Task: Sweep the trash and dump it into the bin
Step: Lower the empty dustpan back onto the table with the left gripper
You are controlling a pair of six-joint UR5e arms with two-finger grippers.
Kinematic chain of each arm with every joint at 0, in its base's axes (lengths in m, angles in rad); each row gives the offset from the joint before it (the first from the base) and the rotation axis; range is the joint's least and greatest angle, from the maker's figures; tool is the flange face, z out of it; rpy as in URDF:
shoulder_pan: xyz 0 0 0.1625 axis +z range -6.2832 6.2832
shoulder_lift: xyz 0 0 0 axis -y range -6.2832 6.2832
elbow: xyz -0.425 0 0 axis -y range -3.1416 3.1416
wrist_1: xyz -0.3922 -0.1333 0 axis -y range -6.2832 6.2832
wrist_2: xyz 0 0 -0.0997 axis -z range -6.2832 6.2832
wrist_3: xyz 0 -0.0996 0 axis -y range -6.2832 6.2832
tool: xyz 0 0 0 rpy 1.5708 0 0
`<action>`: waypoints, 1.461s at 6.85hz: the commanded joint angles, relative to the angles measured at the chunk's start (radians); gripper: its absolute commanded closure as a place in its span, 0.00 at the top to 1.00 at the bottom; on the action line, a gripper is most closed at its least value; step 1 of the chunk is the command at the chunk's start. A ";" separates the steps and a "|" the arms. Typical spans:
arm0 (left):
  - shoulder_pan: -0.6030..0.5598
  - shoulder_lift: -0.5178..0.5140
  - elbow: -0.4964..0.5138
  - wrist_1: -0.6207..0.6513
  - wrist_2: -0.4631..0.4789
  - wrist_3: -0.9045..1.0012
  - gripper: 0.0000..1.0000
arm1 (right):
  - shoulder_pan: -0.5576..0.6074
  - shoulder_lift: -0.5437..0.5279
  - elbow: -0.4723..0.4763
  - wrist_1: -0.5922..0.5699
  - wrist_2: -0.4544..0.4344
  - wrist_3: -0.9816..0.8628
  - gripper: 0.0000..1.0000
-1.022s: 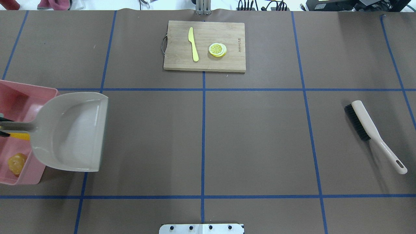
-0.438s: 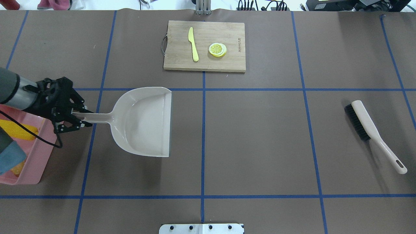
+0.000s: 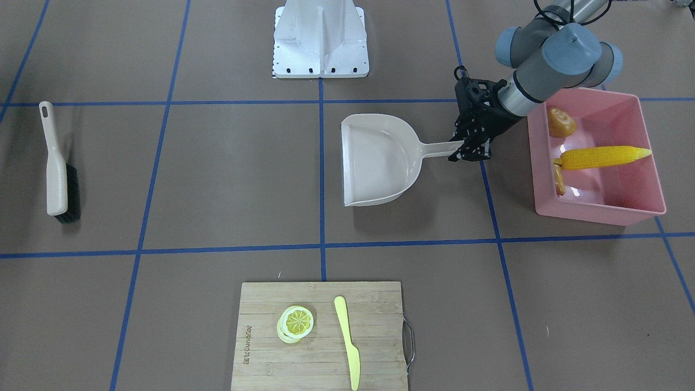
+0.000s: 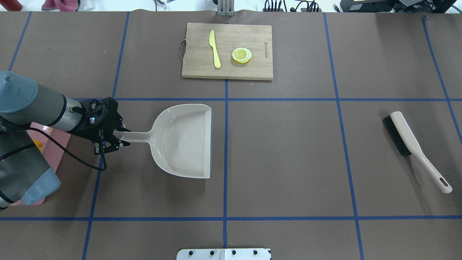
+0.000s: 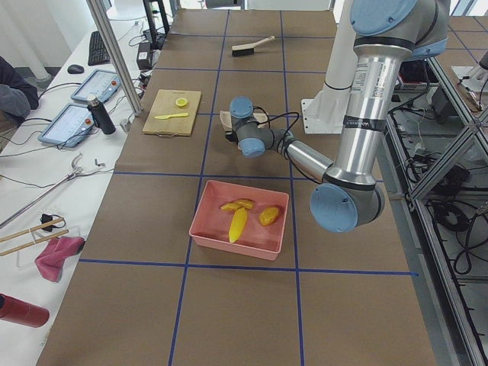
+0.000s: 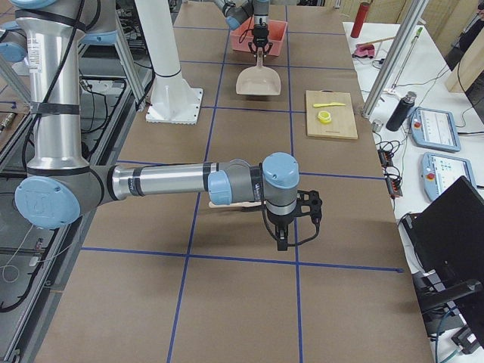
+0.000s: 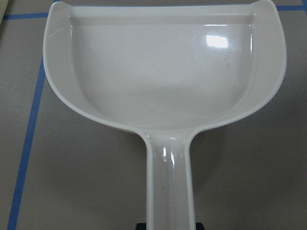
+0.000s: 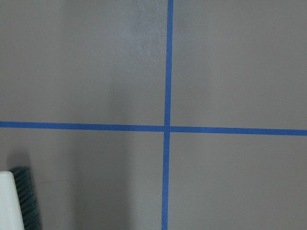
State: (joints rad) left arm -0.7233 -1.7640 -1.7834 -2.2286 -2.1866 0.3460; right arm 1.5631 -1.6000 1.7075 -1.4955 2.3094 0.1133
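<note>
The pink bin (image 3: 597, 213) stands at the table's left end and holds the trash: a yellow corn cob (image 3: 602, 156), a brownish potato (image 3: 561, 122) and a tan ginger root (image 3: 559, 180). In the overhead view my left arm hides most of the bin (image 4: 54, 144). My left gripper (image 4: 115, 139) is shut on the handle of the empty beige dustpan (image 4: 184, 141), which lies level just right of the bin, its mouth facing the table's centre. My right gripper (image 6: 291, 231) shows only in the exterior right view, open and empty.
A beige brush with black bristles (image 4: 415, 150) lies on the table's right side, under my right arm. A wooden cutting board (image 4: 260, 68) at the far middle carries a pale yellow knife (image 4: 214, 48) and a lemon slice (image 4: 242, 55).
The dustpan was over the bin earlier. My left gripper has carried it rightward, off the bin and out over the table, and it now sits level.
</note>
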 commanded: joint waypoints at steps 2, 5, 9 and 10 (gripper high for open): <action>0.024 -0.014 0.025 0.007 0.005 -0.018 0.00 | 0.000 -0.005 -0.009 0.003 -0.005 0.003 1.00; 0.036 -0.018 0.039 0.003 0.005 -0.010 0.24 | 0.000 -0.003 -0.008 0.005 -0.001 -0.003 1.00; 0.033 -0.026 0.026 -0.009 -0.004 -0.013 0.98 | 0.000 -0.005 0.000 0.005 0.005 -0.003 1.00; 0.013 -0.019 -0.003 -0.020 -0.004 -0.015 0.98 | 0.000 -0.005 0.000 0.005 0.007 -0.003 1.00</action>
State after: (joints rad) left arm -0.6944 -1.7874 -1.7615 -2.2397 -2.1891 0.3340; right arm 1.5631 -1.6044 1.7068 -1.4910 2.3150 0.1104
